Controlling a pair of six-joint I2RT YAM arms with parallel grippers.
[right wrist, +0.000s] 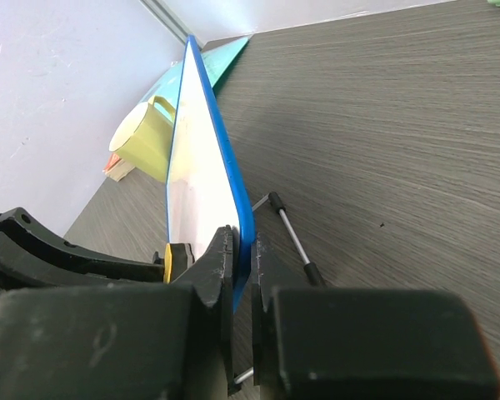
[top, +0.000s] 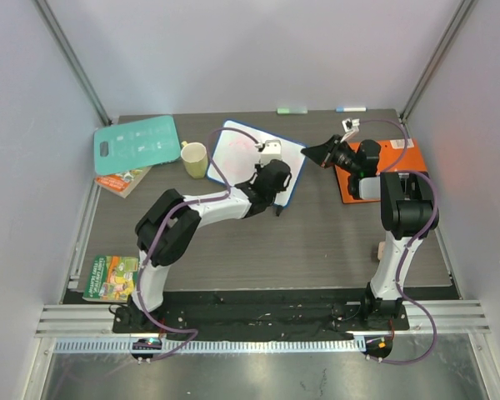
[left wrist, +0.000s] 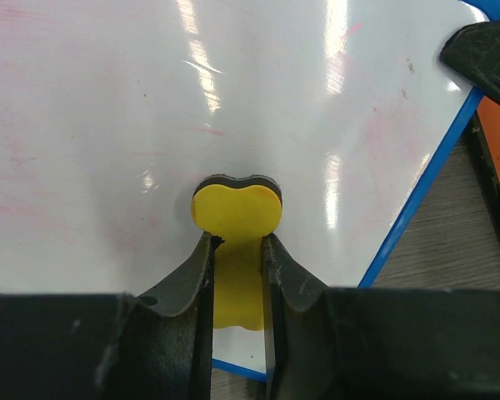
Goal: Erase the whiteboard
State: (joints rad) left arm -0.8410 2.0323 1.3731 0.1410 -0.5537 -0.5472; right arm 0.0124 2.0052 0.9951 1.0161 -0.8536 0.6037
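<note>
Left gripper (left wrist: 236,243): clamped on eraser (left wrist: 236,208), pad against board (left wrist: 108,125).
Right gripper (right wrist: 240,242): pinching board's blue edge.
Board: just beside mug (top: 194,159).
Wiping: press evenly, sweep across faint red smears (left wrist: 383,133), edge braced.

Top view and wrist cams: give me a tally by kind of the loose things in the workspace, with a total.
whiteboard: 1
teal cutting board: 1
yellow mug: 1
orange folder: 1
booklets: 2
yellow eraser: 1
markers at the far edge: 2
small tan thing near the right edge, unclear: 1
Total: 10
</note>
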